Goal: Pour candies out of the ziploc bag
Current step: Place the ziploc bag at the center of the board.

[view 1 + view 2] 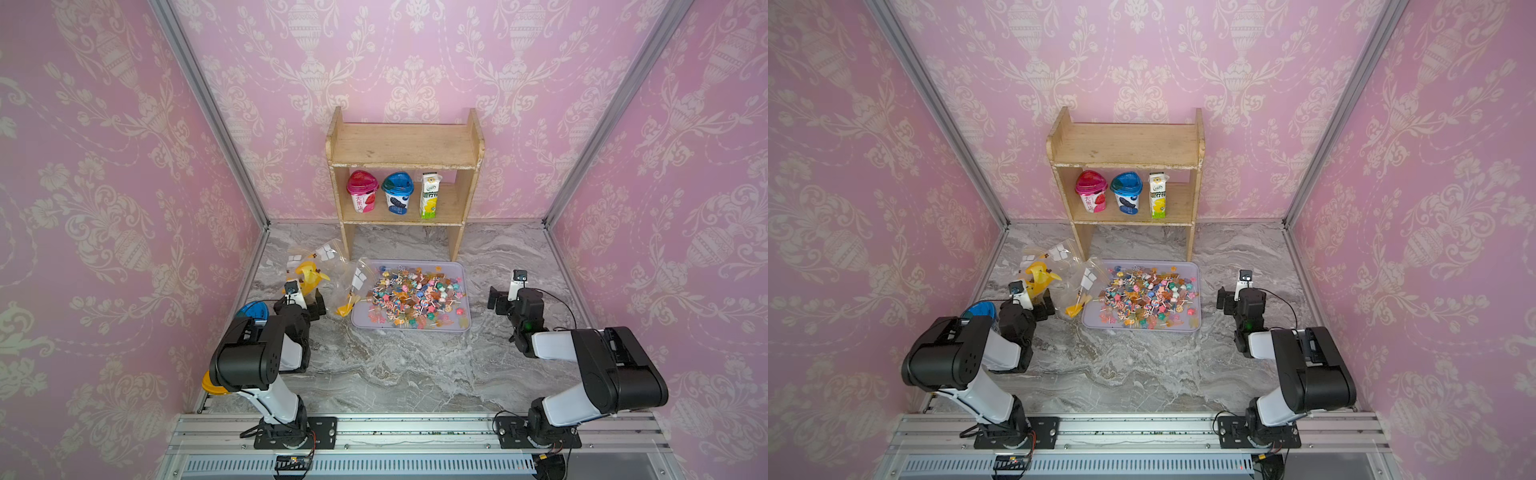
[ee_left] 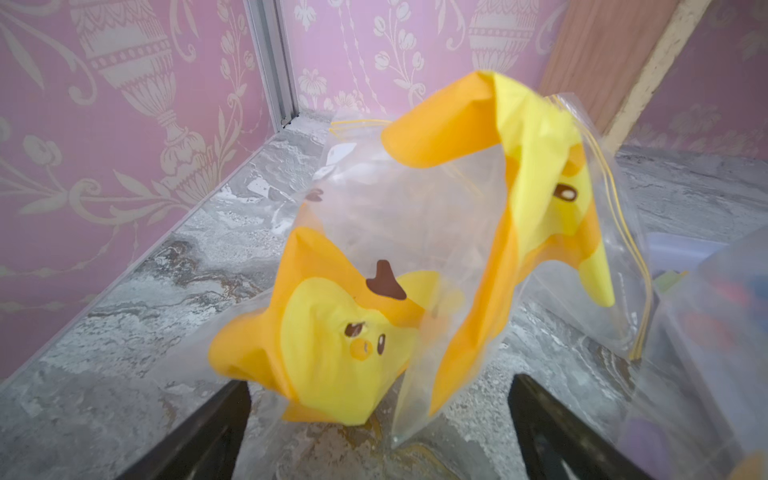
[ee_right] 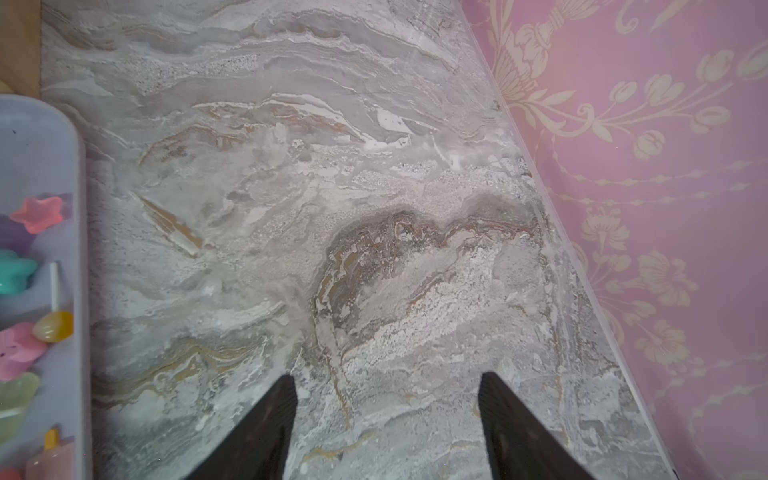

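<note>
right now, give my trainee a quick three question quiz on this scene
1. True or false: the candies lie in the tray.
2. The left gripper is: A) shut tight, B) open wide, C) out of view.
3. How many items stand in the shelf?
Key: 1 true; 2 B; 3 three.
</note>
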Robot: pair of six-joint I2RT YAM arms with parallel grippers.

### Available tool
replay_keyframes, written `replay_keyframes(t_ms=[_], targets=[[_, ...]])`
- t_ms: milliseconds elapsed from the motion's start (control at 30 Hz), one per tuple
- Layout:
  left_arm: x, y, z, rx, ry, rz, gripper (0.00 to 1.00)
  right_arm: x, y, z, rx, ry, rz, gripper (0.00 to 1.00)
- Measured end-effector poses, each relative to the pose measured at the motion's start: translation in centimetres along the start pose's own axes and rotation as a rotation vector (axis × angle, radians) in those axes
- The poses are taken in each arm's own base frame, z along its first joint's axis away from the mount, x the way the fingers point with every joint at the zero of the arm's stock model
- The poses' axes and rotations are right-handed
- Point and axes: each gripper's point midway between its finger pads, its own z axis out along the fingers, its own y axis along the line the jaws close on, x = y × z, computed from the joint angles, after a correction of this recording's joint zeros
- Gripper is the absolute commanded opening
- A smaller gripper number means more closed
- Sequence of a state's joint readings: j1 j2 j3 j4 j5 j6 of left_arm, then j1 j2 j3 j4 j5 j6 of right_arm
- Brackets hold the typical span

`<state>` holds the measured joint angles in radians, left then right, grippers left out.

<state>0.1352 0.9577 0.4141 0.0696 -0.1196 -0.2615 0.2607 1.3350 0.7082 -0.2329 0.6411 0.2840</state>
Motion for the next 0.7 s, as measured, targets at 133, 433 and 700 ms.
replay_keyframes(t_ms=[133,433,700], targets=[[3.6,0.5,0.8,-0.04,-0.003,0.079,0.99,0.8,1.1,1.8,-0.003,-0.039,-0.029,0.73],[5.1,-0.8,6.2,0.016,-0.116,0.125,0.99,-2.6,2.9,2.6,-0.071,-0.31,0.01,1.0],[3.2,-3.2,6.7,0.111,-0.236,0.161,0.99,-1.3,3.1,2.6,-0.174,-0.372,-0.011,1.0]])
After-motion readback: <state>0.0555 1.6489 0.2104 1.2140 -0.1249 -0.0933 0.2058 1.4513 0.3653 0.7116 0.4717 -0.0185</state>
